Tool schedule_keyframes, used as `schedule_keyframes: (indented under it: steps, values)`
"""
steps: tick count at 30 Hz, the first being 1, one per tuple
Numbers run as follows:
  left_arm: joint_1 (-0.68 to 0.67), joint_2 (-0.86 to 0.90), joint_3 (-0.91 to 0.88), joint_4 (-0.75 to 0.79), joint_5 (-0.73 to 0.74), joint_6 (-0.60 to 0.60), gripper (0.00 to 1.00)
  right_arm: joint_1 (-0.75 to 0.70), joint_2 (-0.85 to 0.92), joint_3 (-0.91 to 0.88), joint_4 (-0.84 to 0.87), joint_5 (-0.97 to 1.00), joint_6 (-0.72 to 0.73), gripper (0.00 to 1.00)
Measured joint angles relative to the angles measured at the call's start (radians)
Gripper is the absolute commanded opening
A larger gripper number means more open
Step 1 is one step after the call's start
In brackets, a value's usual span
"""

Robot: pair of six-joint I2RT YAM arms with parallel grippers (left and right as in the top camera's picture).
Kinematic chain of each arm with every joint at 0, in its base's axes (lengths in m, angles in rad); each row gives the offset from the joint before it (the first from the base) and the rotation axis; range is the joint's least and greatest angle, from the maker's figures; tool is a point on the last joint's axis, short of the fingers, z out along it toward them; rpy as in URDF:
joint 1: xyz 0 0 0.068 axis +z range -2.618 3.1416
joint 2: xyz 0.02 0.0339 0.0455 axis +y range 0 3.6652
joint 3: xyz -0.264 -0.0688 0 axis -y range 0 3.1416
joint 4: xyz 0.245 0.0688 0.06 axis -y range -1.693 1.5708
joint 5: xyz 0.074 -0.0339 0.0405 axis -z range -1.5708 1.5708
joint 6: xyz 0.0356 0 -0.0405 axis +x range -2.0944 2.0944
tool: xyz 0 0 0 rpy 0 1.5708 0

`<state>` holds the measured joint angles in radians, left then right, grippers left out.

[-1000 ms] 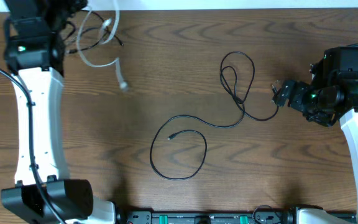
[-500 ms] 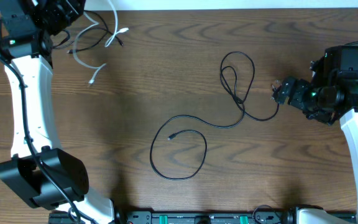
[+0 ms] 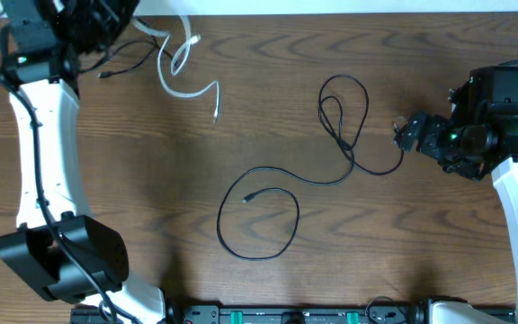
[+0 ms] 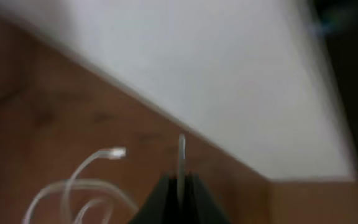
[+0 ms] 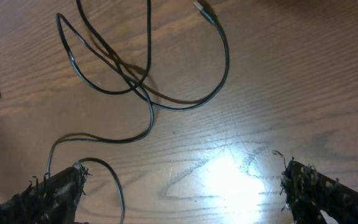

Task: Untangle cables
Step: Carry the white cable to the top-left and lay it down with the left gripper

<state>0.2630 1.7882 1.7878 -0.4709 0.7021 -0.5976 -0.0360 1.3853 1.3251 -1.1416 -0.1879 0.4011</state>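
Your left tool (image 4: pixel 180 186) clenches the white cable (image 3: pixel 185 85) far left, likely separating it from the long black cable (image 3: pixel 344 126); right tool (image 3: pixel 410 135) stands released.

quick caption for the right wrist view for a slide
Open jaws over the wooden table, a black cable looping and crossing itself ahead.

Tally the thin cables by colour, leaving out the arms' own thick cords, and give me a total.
Black: 2, the long black cable and the short black cable
White: 1, the white cable
Total: 3
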Motion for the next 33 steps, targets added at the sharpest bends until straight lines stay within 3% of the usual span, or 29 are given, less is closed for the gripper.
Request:
schedule_keyframes:
  steps: [4,14,25,33]
  values:
    - [0.079,0.001,0.000,-0.137,-0.147,0.098,0.08,0.000,0.000,0.000,0.002,0.000,0.000,0.99]
    - [0.273,0.152,0.000,-0.247,-0.231,0.323,0.07,0.000,0.000,0.000,0.009,0.000,0.005,0.99]
    - [0.411,0.364,0.000,-0.103,-0.432,0.407,0.08,0.000,0.000,0.000,0.016,0.000,0.008,0.99]
    - [0.470,0.383,0.000,0.044,-0.550,0.418,0.08,0.000,0.000,0.000,0.019,0.000,0.022,0.99]
